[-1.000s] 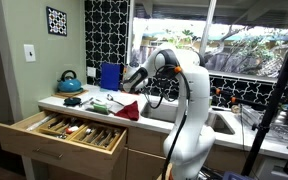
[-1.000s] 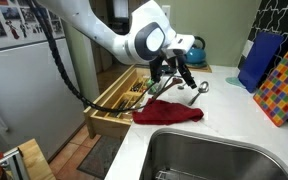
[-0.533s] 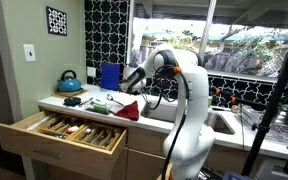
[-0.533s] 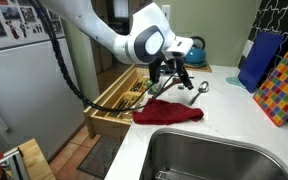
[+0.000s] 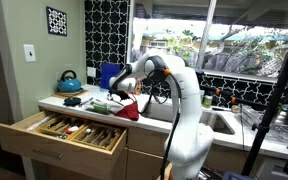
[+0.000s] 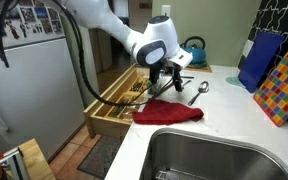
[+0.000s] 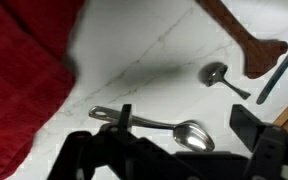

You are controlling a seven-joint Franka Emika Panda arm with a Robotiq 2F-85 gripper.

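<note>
In the wrist view my gripper (image 7: 187, 126) is open and low over the white counter. A silver spoon (image 7: 156, 126) lies flat on the counter below its fingers, bowl toward the right finger. The left finger does not touch the handle. A red cloth (image 7: 24, 75) lies crumpled to the left. A smaller spoon (image 7: 222, 77) and a wooden utensil (image 7: 246, 42) lie beyond. In both exterior views the gripper (image 6: 164, 84) (image 5: 115, 95) hangs just above the counter, beside the red cloth (image 6: 169, 112) (image 5: 129, 109).
An open drawer (image 6: 112, 100) (image 5: 68, 130) full of utensils sticks out below the counter. A teal kettle (image 5: 70, 82), a blue board (image 6: 256, 60) and a patterned board (image 6: 286, 85) stand at the back. The sink (image 6: 214, 155) is beside the cloth. A metal spoon (image 6: 201, 88) lies nearby.
The arm has swung from above the cloth toward the drawer side and dropped lower over the counter. The cloth has not moved.
</note>
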